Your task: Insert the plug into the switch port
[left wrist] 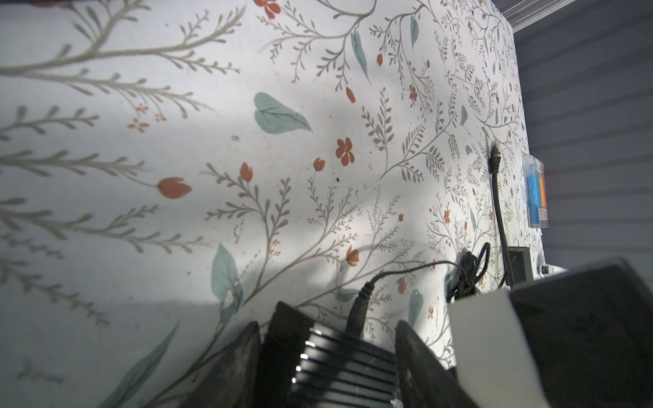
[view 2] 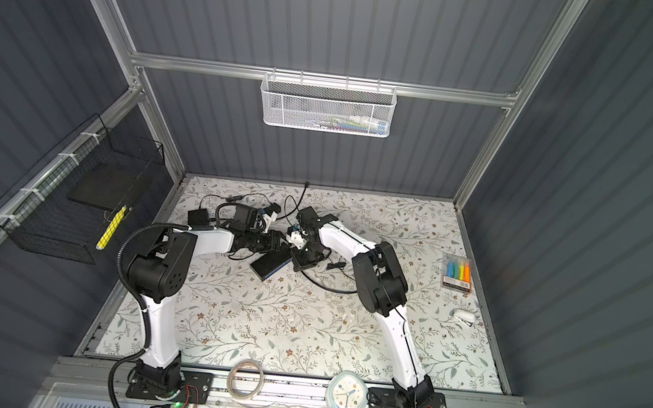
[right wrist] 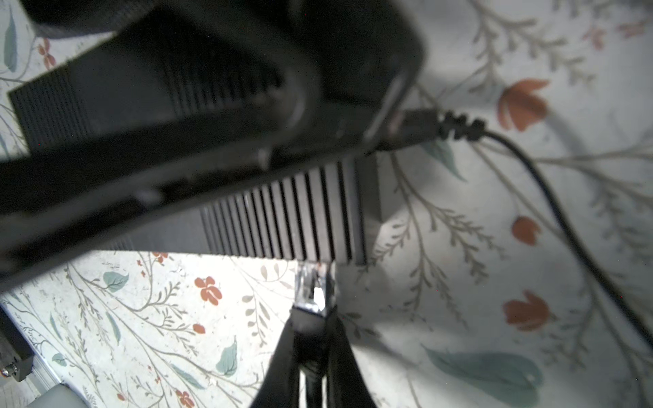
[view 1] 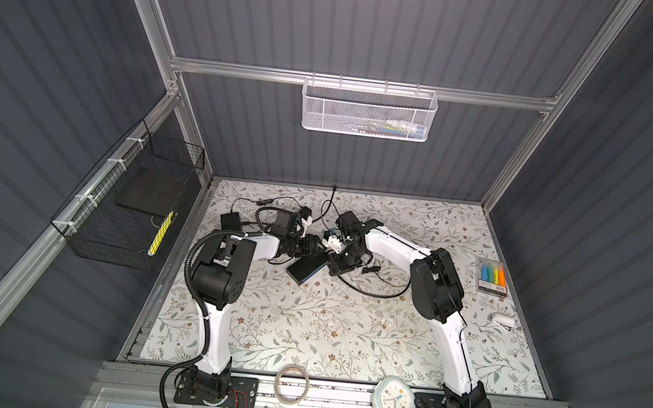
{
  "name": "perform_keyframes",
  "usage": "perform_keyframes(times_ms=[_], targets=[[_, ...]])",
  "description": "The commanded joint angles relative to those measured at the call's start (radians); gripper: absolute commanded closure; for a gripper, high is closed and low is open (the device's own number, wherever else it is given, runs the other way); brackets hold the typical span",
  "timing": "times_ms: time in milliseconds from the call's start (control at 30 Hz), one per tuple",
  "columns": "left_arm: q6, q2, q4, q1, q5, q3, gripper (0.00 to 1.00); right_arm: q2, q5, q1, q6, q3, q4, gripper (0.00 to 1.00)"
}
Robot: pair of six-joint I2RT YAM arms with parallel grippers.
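Midway toward the far edge of the table (view 1: 343,332), the left pincer (left wrist: 328,339) grips the ribbed black switch box (right wrist: 289,219) to brace it, while the right pincer (right wrist: 312,318), pinching the clear-tipped black cable plug (right wrist: 314,288), aims it at the box's edge for insertion.

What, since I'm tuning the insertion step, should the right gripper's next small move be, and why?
Probably ease the plug forward into the switch. The right gripper is shut on the plug, its clear tip right at the switch's ribbed edge, and the left gripper grips the switch. The port itself is hidden, so feel for alignment.
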Motion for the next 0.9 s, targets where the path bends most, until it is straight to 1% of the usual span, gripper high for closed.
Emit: perform_keyframes(times_ms=[0,67,233,433,500,633,867], targets=[[0.001,0.068,-0.103,-0.03,0.013,-0.017,0.38,0.028,-0.044,0.009,-0.021,0.013,0.049,1.0],[-0.004,0.067,-0.097,-0.034,0.012,-0.022,0.38,0.033,-0.046,0.006,0.004,0.022,0.05,1.0],[-0.007,0.063,-0.095,-0.042,0.011,-0.027,0.39,0.019,-0.032,-0.001,0.08,-0.017,0.106,1.0],[-0.013,0.058,-0.083,-0.047,0.01,-0.048,0.39,-0.018,-0.064,-0.014,0.124,-0.087,0.179,1.0],[-0.015,0.056,-0.077,-0.046,0.009,-0.055,0.39,-0.034,-0.092,-0.021,0.139,-0.108,0.204,1.0],[-0.012,0.054,-0.078,-0.046,0.005,-0.065,0.39,-0.05,-0.11,-0.025,0.138,-0.13,0.225,1.0],[-0.02,0.063,-0.068,-0.054,0.015,-0.058,0.39,-0.032,-0.089,-0.024,0.133,-0.113,0.22,1.0]])
